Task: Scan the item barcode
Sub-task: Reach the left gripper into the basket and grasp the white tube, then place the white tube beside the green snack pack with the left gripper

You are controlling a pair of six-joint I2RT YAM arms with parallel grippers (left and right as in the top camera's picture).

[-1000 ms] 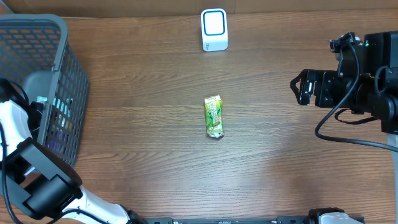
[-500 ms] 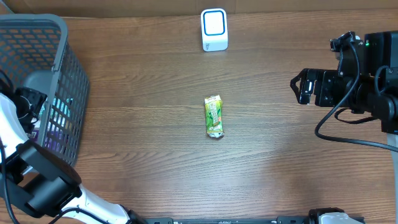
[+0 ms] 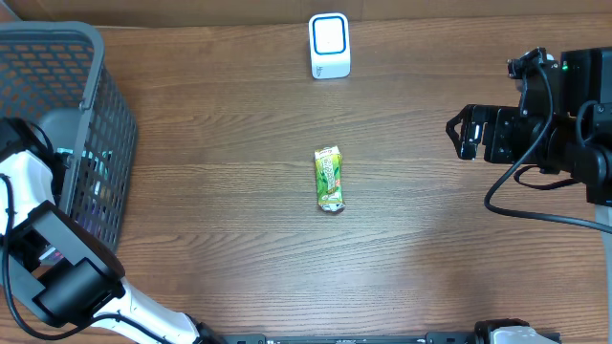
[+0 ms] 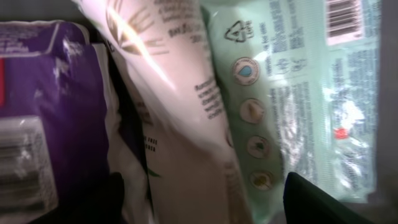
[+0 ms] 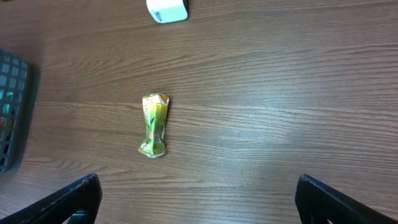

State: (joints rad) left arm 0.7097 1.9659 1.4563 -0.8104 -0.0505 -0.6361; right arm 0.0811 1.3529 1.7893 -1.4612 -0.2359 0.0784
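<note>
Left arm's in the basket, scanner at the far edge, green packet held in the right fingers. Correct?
No: the right fingers are open and empty. The overhead view shows the green packet lying loose on the table. Left arm in the basket and scanner at the far edge hold.

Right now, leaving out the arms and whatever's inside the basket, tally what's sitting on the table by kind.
Basket: 1
Scanner: 1
Green packet: 1
Total: 3
</note>
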